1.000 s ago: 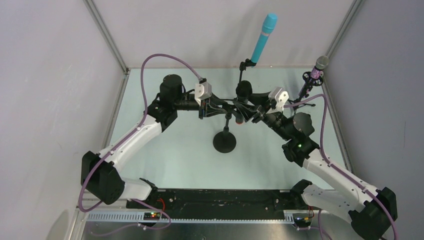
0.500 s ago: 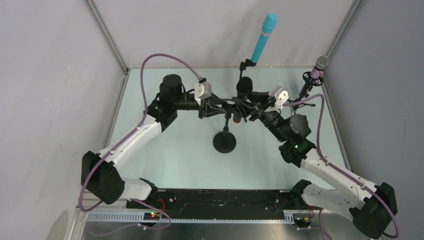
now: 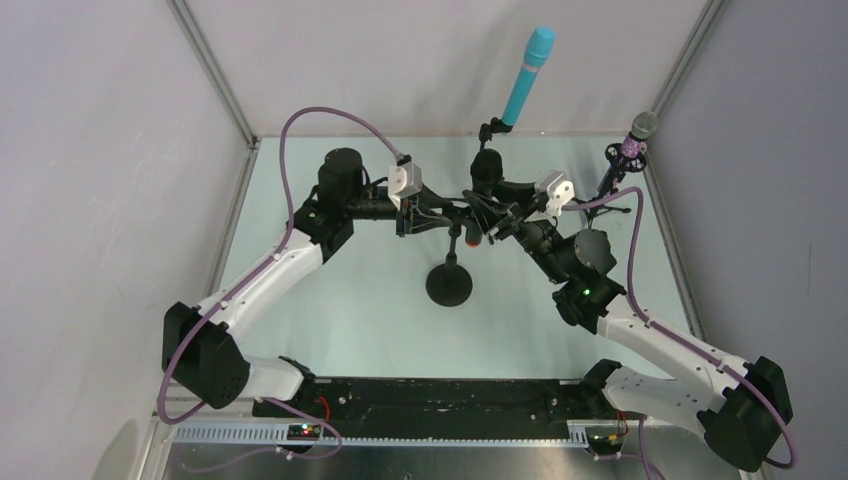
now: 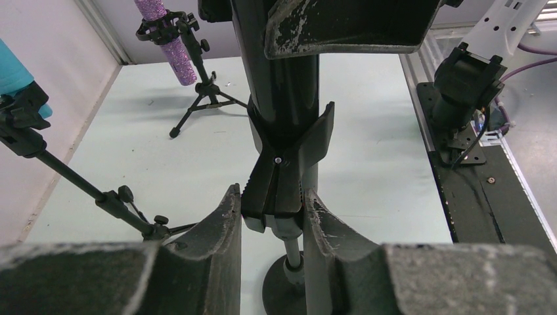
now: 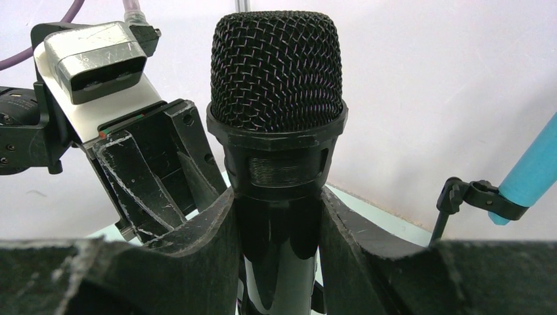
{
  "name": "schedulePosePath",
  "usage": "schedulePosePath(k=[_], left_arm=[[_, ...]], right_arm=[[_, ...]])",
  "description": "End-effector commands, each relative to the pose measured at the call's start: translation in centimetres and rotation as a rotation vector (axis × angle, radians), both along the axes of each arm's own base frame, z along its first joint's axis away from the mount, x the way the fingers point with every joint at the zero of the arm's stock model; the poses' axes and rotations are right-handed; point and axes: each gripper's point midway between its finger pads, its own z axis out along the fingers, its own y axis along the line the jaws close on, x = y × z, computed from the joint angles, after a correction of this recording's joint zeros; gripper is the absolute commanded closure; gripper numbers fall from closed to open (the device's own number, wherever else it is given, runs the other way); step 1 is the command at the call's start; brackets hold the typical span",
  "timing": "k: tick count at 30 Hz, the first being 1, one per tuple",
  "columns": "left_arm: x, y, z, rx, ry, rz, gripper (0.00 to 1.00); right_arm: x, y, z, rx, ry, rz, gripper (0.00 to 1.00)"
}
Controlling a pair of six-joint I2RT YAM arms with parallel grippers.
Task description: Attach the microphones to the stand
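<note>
The black microphone stands upright over the round-based stand. My right gripper is shut on its glossy body just under the mesh head. My left gripper is shut on the stand's clip, one finger pressed against each side. The microphone's body sits in the top of that clip. In the top view both grippers, left and right, meet at the stand's top. The turquoise microphone and the purple glittery one each sit in their own stands at the back.
The turquoise microphone's boom stand is close on the left of my left gripper. The purple one's tripod stands farther back. Enclosure walls and frame posts close in the back and sides. The right arm's base is at the near edge.
The right arm has moved the black microphone a little toward the back, over the clip. The left gripper has stayed on the clip, its jaws slightly wider.
</note>
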Motion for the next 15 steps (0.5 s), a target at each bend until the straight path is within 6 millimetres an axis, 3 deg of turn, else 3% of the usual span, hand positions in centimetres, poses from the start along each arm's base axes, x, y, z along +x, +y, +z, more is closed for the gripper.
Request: schedulePosePath(k=[1,5,7,15], left_arm=[[-0.05,-0.2,0.55,-0.01,-0.02,-0.015,1.0],[0.06,-0.24,0.4,-0.007,-0.015,-0.011,0.99],[0.1,-0.25,0.47,-0.008,-0.016,-0.009,0.93],[0.38,-0.12,0.44,-0.005,-0.019,0.017,0.23]], right_arm=[[-0.9,-0.19,4.17,0.097,-0.079,0.015,1.0],[-0.87,-0.23,4.11,0.103,-0.085,0.01,1.0],[-0.78,-0.21,4.11,0.105,-0.088,0.008,1.0],[-0.49,0.15,3.75,0.102,-0.084,0.011,0.98]])
